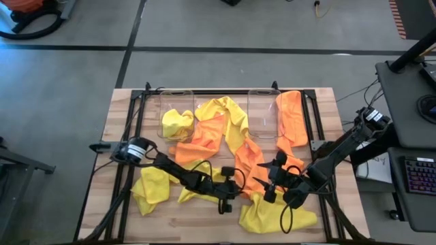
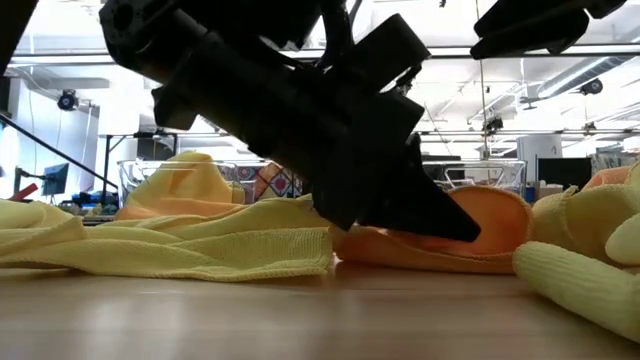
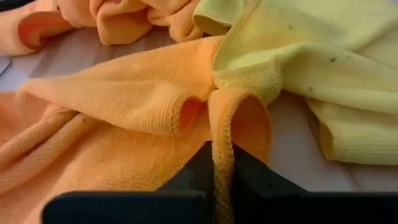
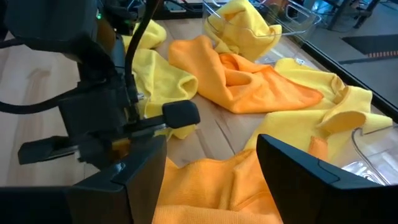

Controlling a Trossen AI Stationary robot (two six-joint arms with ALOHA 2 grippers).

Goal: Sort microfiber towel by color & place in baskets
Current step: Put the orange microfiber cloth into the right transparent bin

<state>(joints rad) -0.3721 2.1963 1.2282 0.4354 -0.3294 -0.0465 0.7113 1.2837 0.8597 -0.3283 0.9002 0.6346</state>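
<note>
Pinching, left gripper (image 1: 228,188): its fingers squeeze the folded edge of an orange towel (image 3: 124,106) at about 6 o'clock on the table (image 1: 122,136).
Right gripper (image 1: 272,178): its fingers are part open over orange cloth, just at 3 o'clock from the left one.
In the way: a yellow towel (image 3: 323,62) lies on the pinched towel's edge, and both arms cross the pile.
Baskets: two clear ones at 12 o'clock; the left basket (image 1: 176,117) holds one yellow towel (image 1: 176,124), and the right basket (image 1: 263,116) looks bare inside.
Orange towels: about three, one (image 1: 291,117) draped at 2 o'clock.
Yellow towels: about four, though the tangle makes counting hard.
</note>
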